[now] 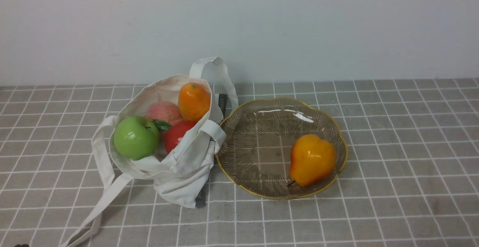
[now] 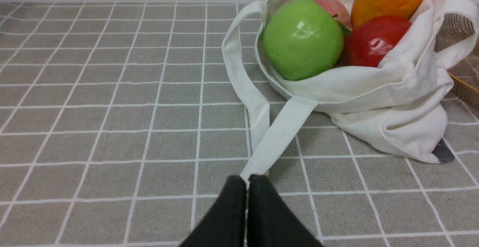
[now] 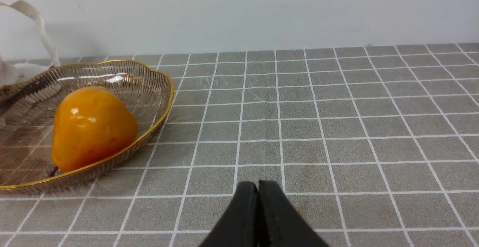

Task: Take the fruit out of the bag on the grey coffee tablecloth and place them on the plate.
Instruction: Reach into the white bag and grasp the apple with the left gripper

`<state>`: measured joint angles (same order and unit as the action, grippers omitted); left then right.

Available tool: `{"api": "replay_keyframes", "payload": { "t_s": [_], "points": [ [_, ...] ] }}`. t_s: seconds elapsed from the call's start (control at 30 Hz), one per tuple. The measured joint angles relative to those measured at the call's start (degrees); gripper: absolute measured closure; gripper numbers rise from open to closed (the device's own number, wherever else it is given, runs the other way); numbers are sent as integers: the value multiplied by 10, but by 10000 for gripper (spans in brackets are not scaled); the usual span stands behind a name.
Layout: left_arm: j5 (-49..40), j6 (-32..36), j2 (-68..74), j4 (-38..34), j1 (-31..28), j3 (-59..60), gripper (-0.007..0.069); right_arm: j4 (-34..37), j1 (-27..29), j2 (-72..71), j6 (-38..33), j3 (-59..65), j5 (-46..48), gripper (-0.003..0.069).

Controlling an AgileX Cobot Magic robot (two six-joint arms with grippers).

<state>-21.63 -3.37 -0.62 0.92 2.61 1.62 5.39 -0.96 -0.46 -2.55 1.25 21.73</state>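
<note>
Because the bag [image 1: 179, 179] is soft and slumped with its mouth gaping, it may be dragged or tipped when a fruit is lifted out; the apple [image 1: 136, 137], which sits at the low lip, could then be rolled onto the tablecloth [image 1: 393, 164]. A long strap [image 2: 278, 131] is laid across the cloth right up to the tips of the left gripper [image 2: 247, 181], so it could be snagged and the whole bag pulled along; whether the strap is caught between the jaws cannot be told, since its end is hidden behind them. The fruits are glossy and round, so a slip is to be expected if one is pinched off-centre; the pear [image 1: 311, 159] lying in the plate [image 1: 254, 142] could be knocked if another fruit is dropped beside it, and the thin glass rim could be struck on a low approach.

Both grippers are seen pressed shut; nothing is held by the right gripper [image 3: 258, 187], which is poised over bare cloth near the plate. Four fruits are packed touching in the bag's mouth: the green apple in front, a pink peach [image 1: 164, 112] with a green leaf behind it, a red fruit [image 1: 177, 134] beside it, and an orange mandarin [image 1: 194, 101] propped highest against the back wall. The plate is set just to the right of the bag, touching it or nearly so.
</note>
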Motion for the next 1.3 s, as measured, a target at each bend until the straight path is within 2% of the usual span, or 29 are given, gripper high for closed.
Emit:
{"api": "replay_keyframes", "payload": {
  "t_s": [0.2,0.63,1.3],
  "points": [
    [0,1,0,3,0,0,632,0,0,0,0,0,0,674],
    [-3,1,0,76,0,0,632,0,0,0,0,0,0,674],
    [-3,-1,0,70,0,0,632,0,0,0,0,0,0,674]
  ]
}}
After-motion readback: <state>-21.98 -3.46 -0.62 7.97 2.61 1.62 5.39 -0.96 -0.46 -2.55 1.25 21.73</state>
